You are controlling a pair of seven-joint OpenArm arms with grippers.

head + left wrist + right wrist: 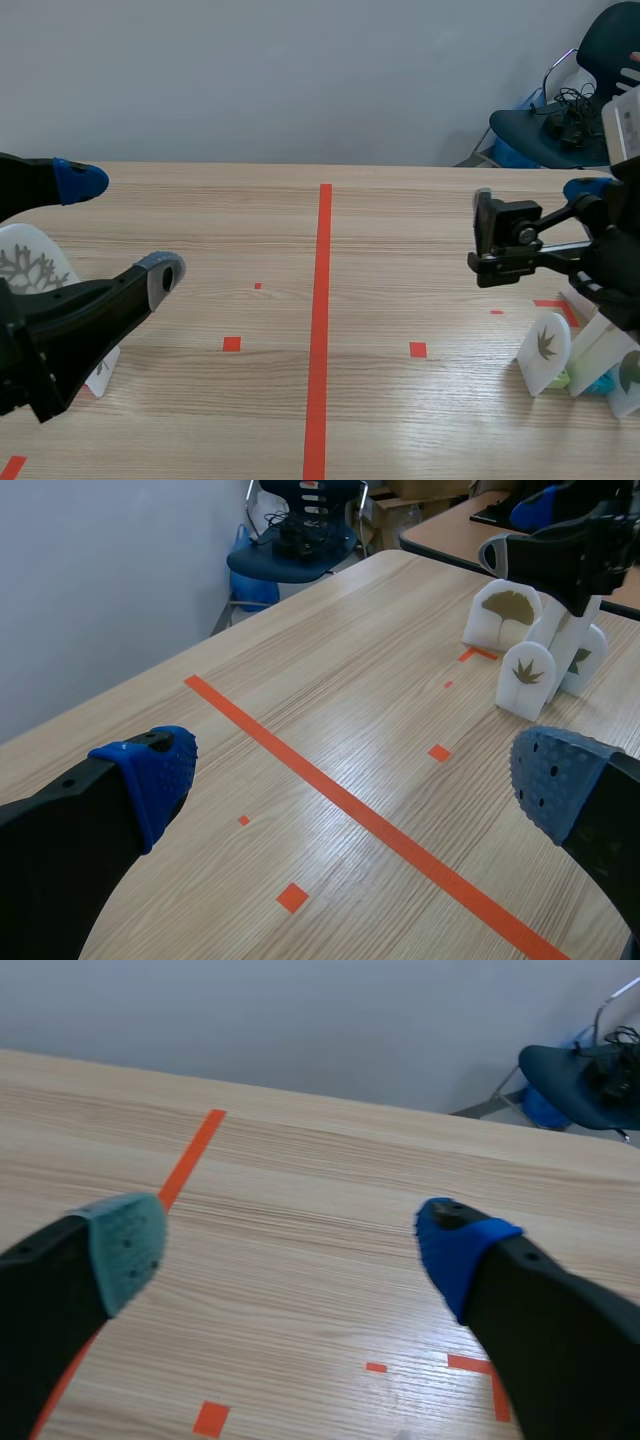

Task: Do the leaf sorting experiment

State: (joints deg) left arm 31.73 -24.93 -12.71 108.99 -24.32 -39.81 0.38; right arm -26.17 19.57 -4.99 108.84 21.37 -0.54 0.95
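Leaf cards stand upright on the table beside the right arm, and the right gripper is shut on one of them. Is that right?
Not quite. The leaf cards do stand upright beside the right arm, but the right gripper is open and holds nothing, as the right wrist view shows.

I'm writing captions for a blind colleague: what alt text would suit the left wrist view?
The left gripper hangs open, blue pads apart, over a wooden table crossed by an orange tape line. Ahead, white arched leaf cards stand close by the right arm, one showing a fan-shaped leaf, another a pointed one.
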